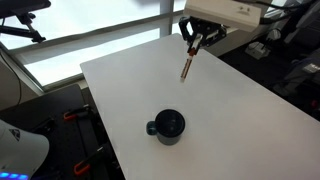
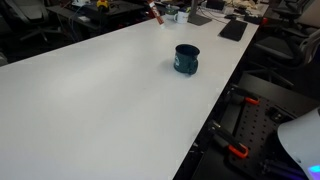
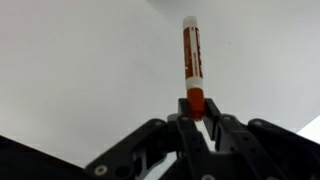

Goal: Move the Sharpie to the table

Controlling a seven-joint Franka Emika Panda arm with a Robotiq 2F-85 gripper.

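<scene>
In an exterior view, the pincer [image 1: 195, 44] hangs over the far part of the white table [image 1: 230, 120]. It is closed tight on the top end of the Sharpie [image 1: 187, 62]. The pen hangs down from it, a little tilted. Its low end is still well above the table top. The dark mug [image 1: 167, 126] stands well apart from the pen, nearer the front edge.

In an exterior view from another place, the table [image 2: 100, 90] looks long and bare. The mug [image 2: 186, 58] stands toward the far end. Past it, at the very top, a small red bit shows. That is the Sharpie [image 2: 157, 13]. It is too small there to see how the pincer grips it.

In the wrist view, the pincer [image 3: 197, 108] pinches the red end of the Sharpie [image 3: 192, 55] between its two fingers. The rest of the pen sticks out toward the white table [image 3: 80, 70].

I think this is the putting-down step. The pen is in the grip and not lying on the table yet. Next, the arm should go down slowly until the pen rests on the table. Then the pincer should open and lift away. The pen is round, so it may roll a bit once let go.
</scene>
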